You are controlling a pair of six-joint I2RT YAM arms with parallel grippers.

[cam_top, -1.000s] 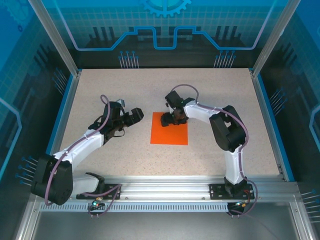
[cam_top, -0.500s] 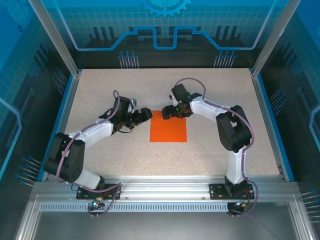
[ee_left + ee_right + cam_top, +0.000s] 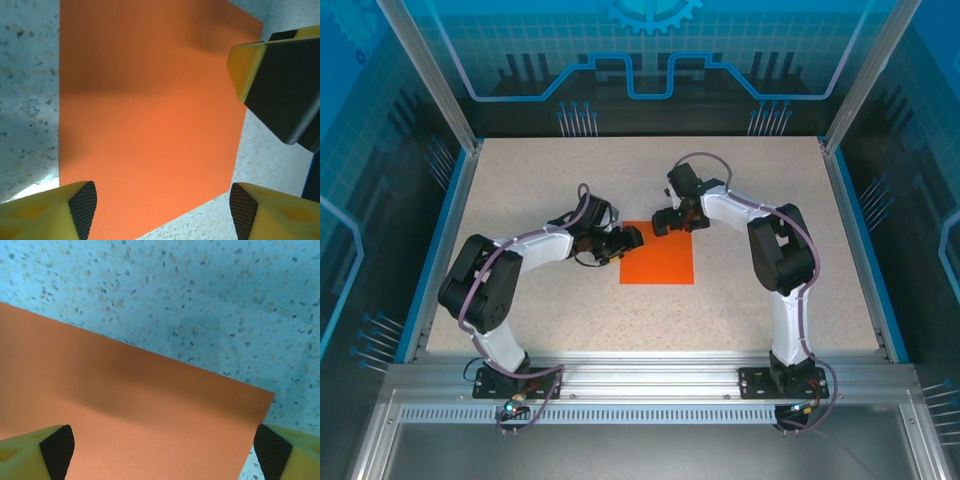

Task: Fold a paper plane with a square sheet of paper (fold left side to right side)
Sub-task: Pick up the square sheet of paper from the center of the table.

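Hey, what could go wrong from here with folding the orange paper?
The left gripper and right gripper sit close together over the far half of the square sheet of paper; they might collide. The sheet lies flat on the table, so a closing gripper may slide or crumple it.

no legible text, labels, brands or numbers, blue back panel [image 3: 650,60] apparently bearing only line graphics

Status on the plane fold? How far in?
Done: nothing folded yet; the square sheet of paper lies flat on the table, no crease visible. In hand: left pincer, open, at its left edge; right pincer, open, at its far edge; neither grips it. Left: the left-to-right fold and every fold after it.
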